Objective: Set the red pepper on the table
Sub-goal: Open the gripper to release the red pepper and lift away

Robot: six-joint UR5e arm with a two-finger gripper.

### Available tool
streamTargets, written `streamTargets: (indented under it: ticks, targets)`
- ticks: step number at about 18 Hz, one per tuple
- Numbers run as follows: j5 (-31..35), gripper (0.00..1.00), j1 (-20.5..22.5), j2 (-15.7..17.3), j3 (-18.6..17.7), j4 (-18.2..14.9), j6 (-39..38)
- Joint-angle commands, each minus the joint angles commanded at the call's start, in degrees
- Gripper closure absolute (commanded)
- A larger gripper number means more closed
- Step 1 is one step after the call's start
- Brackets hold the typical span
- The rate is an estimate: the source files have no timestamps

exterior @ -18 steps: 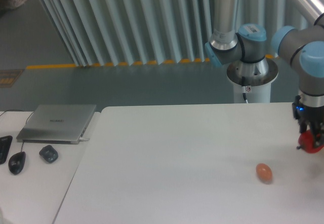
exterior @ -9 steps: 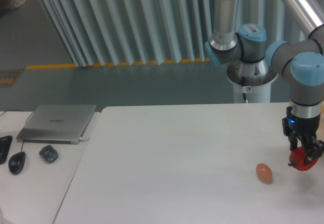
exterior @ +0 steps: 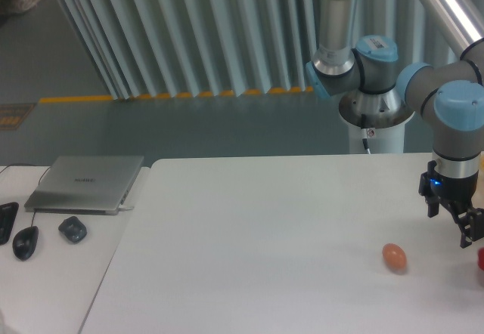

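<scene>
Released red pepper (exterior: 481, 257) now on table (exterior: 265, 243), just right of empty, open end effector (exterior: 456, 223)

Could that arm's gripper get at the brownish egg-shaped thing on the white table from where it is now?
Probably yes: the gripper hangs open just right of the egg-shaped thing, with only bare table between them.

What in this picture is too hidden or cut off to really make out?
- Red pepper: only a sliver shows at the right edge of the camera view, so its shape and whether it rests on the table cannot be told.
- Gripper: its jaws look empty, but one side lies close to the same edge.
- Dark items beside the laptop: the leftmost is cut by the left edge and too small to identify.
</scene>
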Motion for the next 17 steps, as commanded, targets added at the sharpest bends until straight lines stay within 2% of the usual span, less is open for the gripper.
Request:
streamTargets:
  ticks: [6,11,17]
  targets:
    - [1.22,0.0,0.35,0.35,0.09,-0.35,-0.09]
    - [10.71,0.0,0.26,0.44,0.7,-0.18,0.97]
    - [10.28,0.0,-1.32,0.53,0.7,0.09,0.88]
